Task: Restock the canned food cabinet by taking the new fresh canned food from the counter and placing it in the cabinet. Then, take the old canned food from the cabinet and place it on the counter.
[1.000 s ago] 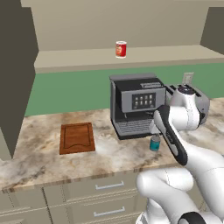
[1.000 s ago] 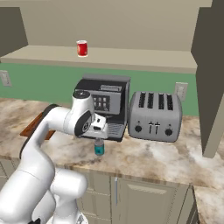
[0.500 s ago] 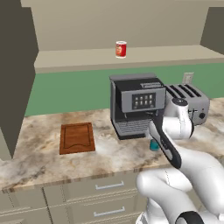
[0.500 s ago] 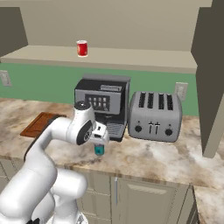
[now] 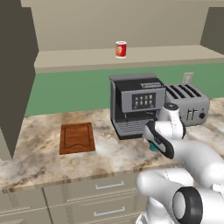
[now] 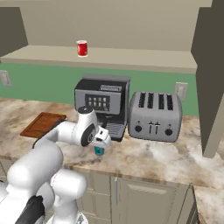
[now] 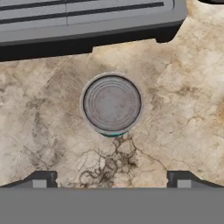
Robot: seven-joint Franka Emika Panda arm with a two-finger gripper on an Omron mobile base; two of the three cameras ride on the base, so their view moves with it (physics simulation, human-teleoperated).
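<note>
A small teal cylindrical can (image 7: pixel 112 104) with a ringed grey metal lid is seen from straight above at the centre of the hand view, standing upright on the beige-and-brown mottled stone counter (image 7: pixel 183 100). The two dark fingertips of the gripper (image 7: pixel 112 179) are set wide apart at the lower left and lower right of that frame, with the can lying between and above them in the picture; nothing is held and no contact with the can is visible. Along the top of the hand view the dark base of the black-and-silver coffee machine (image 7: pixel 87 22) is seen just beyond the can. In the right base view the can (image 6: pixel 99 151) is found slightly left of centre, directly under the lowered hand (image 6: pixel 100 139) and in front of the coffee machine (image 6: pixel 103 103), with a silver four-slot toaster (image 6: pixel 155 116) to the right of it. In the left base view only a sliver of teal (image 5: pixel 154 147) is visible at centre right, mostly hidden behind the white arm. A brown wooden cutting board (image 5: pixel 77 138) lies on the counter at centre left of that frame. A small red can with white bands (image 5: pixel 120 49) stands upright on the long beige shelf floor of the open wall cabinet (image 5: pixel 78 59), near the top centre of the left base view and at the upper left of the right base view.
</note>
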